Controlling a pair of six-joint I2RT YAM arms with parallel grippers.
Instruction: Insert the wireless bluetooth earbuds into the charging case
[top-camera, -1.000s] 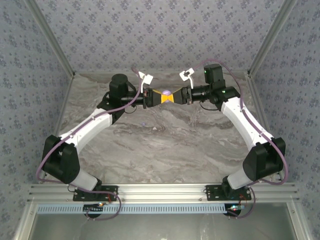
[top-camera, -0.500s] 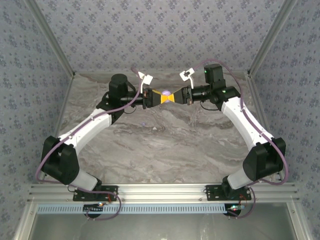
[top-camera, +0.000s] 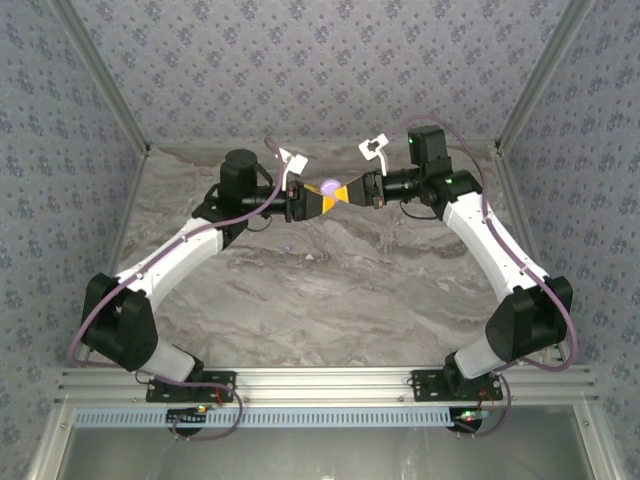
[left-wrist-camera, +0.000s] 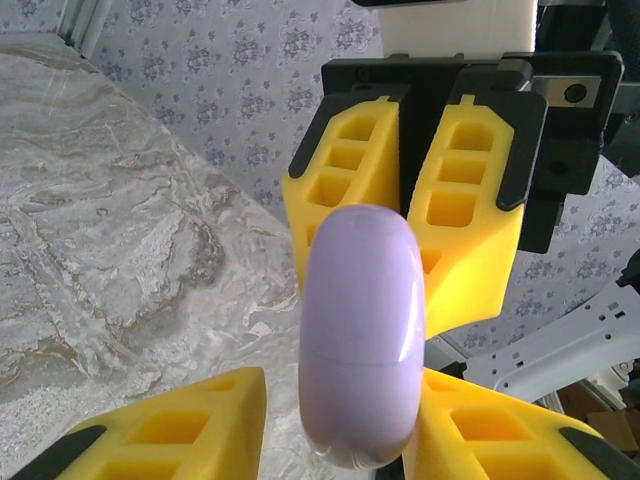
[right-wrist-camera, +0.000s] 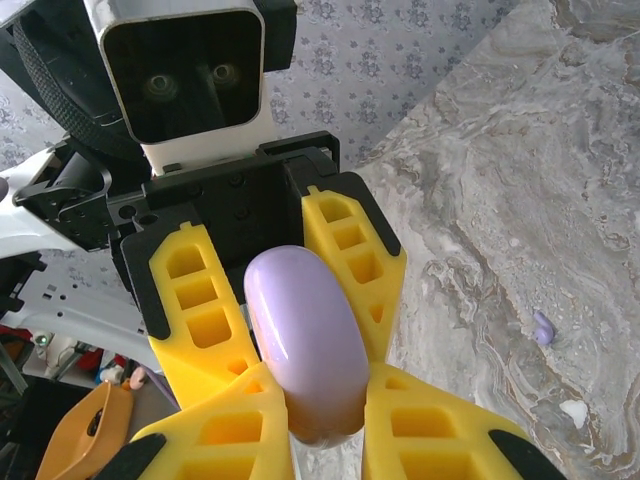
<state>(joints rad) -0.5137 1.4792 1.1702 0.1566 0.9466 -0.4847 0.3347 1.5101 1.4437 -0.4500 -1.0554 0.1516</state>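
The lilac charging case (top-camera: 330, 185) is held closed in the air over the back middle of the table, between both grippers meeting nose to nose. My right gripper (right-wrist-camera: 328, 385) is shut on the case (right-wrist-camera: 305, 340), both yellow pads pressing its sides. My left gripper (left-wrist-camera: 342, 380) stands open around the case (left-wrist-camera: 360, 330): its right pad touches, its left pad shows a gap. A tiny lilac earbud (right-wrist-camera: 543, 328) and a pale bit (right-wrist-camera: 573, 412) lie on the marble; from above the lilac earbud (top-camera: 287, 247) lies below the left gripper (top-camera: 318, 200).
The marble table (top-camera: 330, 300) is walled by patterned panels at the back and sides. The right gripper's yellow fingers (left-wrist-camera: 460, 200) stand close behind the case in the left wrist view. An aluminium rail (top-camera: 320, 380) runs along the near edge.
The left gripper has opened a little and shifted slightly at the case. The case still sits in nearly the same place between the fingers. The right arm barely moved.
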